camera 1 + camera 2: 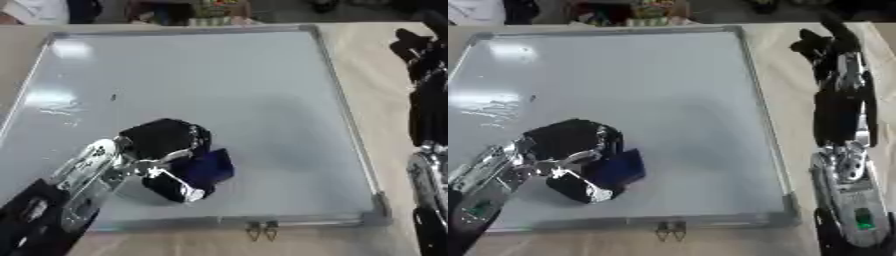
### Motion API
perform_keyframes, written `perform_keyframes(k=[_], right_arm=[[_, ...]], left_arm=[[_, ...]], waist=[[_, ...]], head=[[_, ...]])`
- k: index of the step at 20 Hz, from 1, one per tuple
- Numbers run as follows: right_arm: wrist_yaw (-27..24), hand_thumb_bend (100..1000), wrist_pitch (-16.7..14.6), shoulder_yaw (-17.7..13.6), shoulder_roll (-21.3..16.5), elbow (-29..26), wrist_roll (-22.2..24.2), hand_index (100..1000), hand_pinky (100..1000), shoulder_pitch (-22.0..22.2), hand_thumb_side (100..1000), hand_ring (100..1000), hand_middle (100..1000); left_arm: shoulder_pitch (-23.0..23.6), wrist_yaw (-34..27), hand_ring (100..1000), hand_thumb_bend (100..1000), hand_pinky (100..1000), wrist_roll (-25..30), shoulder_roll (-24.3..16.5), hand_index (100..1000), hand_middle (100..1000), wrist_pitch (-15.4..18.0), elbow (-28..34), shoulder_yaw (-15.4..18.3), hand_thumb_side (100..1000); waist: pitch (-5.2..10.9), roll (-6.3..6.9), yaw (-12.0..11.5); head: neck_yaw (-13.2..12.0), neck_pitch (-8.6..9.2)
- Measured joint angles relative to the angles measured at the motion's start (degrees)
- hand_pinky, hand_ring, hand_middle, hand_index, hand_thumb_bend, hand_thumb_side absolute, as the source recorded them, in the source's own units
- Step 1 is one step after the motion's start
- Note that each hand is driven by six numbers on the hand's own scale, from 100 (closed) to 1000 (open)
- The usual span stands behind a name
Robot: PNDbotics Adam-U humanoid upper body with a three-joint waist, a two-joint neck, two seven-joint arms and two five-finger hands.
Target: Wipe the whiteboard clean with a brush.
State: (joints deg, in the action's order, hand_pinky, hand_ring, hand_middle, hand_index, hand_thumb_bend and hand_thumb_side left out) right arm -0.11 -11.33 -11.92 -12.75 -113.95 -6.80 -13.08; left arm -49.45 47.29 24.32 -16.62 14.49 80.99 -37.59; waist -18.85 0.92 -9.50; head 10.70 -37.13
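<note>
My left hand (166,150) fingers curl round the blue brush (208,167) at the whiteboard's (219,75) 6 o'clock. Board looks nearly clean, one small dark mark (113,97) at 9 o'clock left; right hand (826,42) idle, fingers unclear

One whiteboard (227,75) on the table, and one blue brush (208,167). I count my two hands: left hand (166,150) and right hand (824,45).

Looks like lab or office demo space. Large metal-framed whiteboard (201,100) flat on pale wooden worktop (785,65); clutter of indistinct colourful items (214,11) at far edge; overhead lights reflected on board surface.
</note>
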Motion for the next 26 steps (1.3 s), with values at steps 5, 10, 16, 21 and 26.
perform_keyframes(k=[5, 10, 16, 21, 26], right_arm=[[0.0, 100, 0.02, 0.0, 0.04, 0.0, 0.01, 912, 890, 0.01, 1000, 875, 579], [-0.01, 100, 0.02, 0.0, 0.05, 0.0, 0.02, 912, 890, 0.01, 1000, 875, 578], [-0.02, 100, 0.02, 0.0, 0.13, 0.0, 0.02, 911, 890, 0.01, 1000, 875, 579], [-0.06, 100, 0.02, 0.0, 0.28, 0.0, 0.03, 911, 890, 0.01, 1000, 874, 579], [-0.08, 100, 0.01, 0.0, 0.29, 0.0, 0.02, 911, 890, 0.01, 1000, 874, 578]], left_arm=[[0.0, -0.3, 628, 329, 475, 0.35, 0.0, 244, 587, 0.37, 0.36, -0.06, 570], [-0.03, 0.01, 628, 331, 484, 0.77, -0.01, 238, 592, 0.78, 1.42, -0.37, 450], [-0.03, 0.12, 627, 311, 484, 2.21, -0.01, 238, 593, 1.45, 1.76, -0.4, 413], [-0.03, 0.16, 617, 271, 479, 2.7, -0.01, 234, 569, 1.48, 1.73, -0.39, 408], [-0.03, 1.21, 636, 315, 489, 2.67, 0.0, 229, 606, 1.73, 1.34, -0.36, 449]], waist=[[0.0, 0.02, -0.04], [0.0, 0.03, -0.16], [0.0, 0.04, -0.16], [0.01, 0.04, -0.05], [0.01, 0.03, 0.03]], head=[[-0.01, 0.0], [-0.02, 0.01], [-0.21, 0.31], [-0.4, 0.48], [-0.5, 0.5]])
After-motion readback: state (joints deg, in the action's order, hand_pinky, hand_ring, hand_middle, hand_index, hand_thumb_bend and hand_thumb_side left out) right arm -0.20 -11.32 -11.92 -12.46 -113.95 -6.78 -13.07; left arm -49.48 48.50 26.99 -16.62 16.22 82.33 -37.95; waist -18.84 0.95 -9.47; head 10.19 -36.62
